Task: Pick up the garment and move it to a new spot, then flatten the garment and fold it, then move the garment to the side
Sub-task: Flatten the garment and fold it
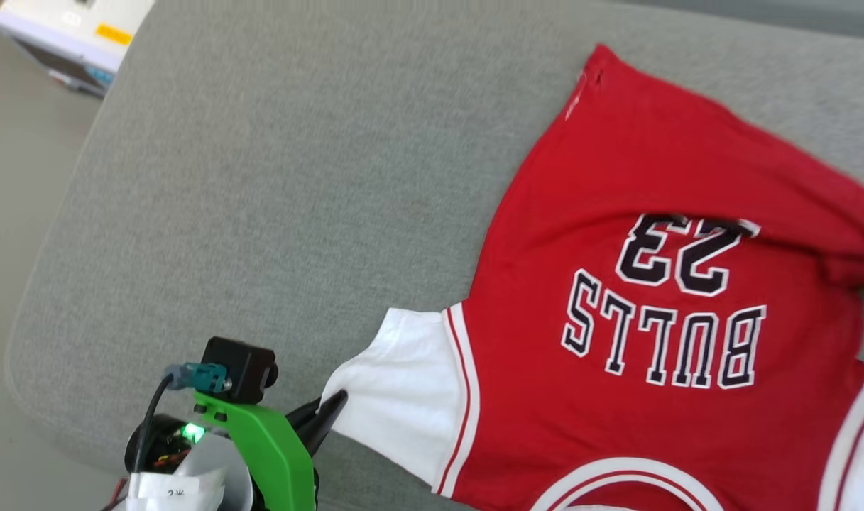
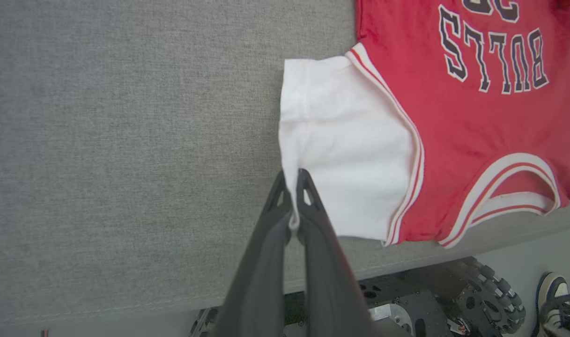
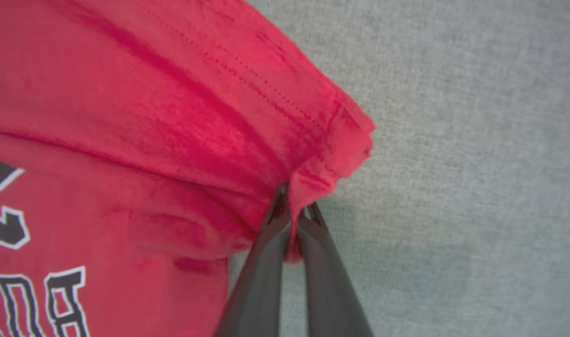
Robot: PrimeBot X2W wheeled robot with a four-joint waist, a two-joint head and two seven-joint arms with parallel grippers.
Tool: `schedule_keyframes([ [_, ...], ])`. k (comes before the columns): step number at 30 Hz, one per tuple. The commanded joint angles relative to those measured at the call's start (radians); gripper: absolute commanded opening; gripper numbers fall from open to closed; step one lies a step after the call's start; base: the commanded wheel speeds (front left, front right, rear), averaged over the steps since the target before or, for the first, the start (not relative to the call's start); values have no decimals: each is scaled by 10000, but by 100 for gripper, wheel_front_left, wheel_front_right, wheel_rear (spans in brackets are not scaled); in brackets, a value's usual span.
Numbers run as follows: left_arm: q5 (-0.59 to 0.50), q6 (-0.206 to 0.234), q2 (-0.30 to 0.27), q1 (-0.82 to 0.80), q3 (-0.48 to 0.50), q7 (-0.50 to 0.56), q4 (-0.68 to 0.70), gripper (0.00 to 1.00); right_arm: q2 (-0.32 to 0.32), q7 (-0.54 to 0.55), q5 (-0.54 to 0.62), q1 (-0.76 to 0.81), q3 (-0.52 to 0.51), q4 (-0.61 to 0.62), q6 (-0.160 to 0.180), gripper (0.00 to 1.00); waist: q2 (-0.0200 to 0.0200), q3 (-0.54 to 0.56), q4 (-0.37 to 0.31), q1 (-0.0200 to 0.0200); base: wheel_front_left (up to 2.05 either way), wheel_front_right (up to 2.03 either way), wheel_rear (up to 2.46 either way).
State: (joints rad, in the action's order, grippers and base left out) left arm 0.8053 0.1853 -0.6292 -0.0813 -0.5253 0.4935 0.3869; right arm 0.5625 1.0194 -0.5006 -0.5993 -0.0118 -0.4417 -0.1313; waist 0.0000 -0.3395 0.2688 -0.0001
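Note:
The garment (image 1: 659, 199) is a red jersey T-shirt with white sleeves and black "BULLS 23" lettering, spread front up on a grey cushion (image 1: 297, 177). My left gripper (image 1: 329, 411) is shut on the edge of the white sleeve (image 1: 396, 390) at the lower left. The left wrist view shows that gripper (image 2: 293, 185) pinching the sleeve's (image 2: 345, 154) hem. In the right wrist view my right gripper (image 3: 295, 213) is shut on a bunched red corner of the garment (image 3: 172, 117), at its hem end.
The grey cushion stretches wide to the left of the garment. Its rounded front edge (image 2: 172, 299) lies close behind my left gripper. A white box (image 1: 73, 35) stands on the floor at the upper left. My wheeled base (image 2: 453, 299) and a shoe (image 2: 554, 299) show below the cushion.

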Motion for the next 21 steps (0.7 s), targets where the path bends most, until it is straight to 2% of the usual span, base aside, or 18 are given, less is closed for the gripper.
schedule_keyframes([
  [1,115,95,-53,167,71,-60,-64,0,-51,13,-117,542,30,36,6,0,0,1179,-824,1,0,0,0],
  [11,310,432,20,883,259,-455,-248,0,-190,513,-671,3093,-570,1714,6,0,0,2368,-1615,1,0,0,0],
  [21,461,560,456,1074,276,-868,-454,0,-984,1075,-638,5561,-1843,3634,6,0,0,2731,-1997,1,0,0,0],
])
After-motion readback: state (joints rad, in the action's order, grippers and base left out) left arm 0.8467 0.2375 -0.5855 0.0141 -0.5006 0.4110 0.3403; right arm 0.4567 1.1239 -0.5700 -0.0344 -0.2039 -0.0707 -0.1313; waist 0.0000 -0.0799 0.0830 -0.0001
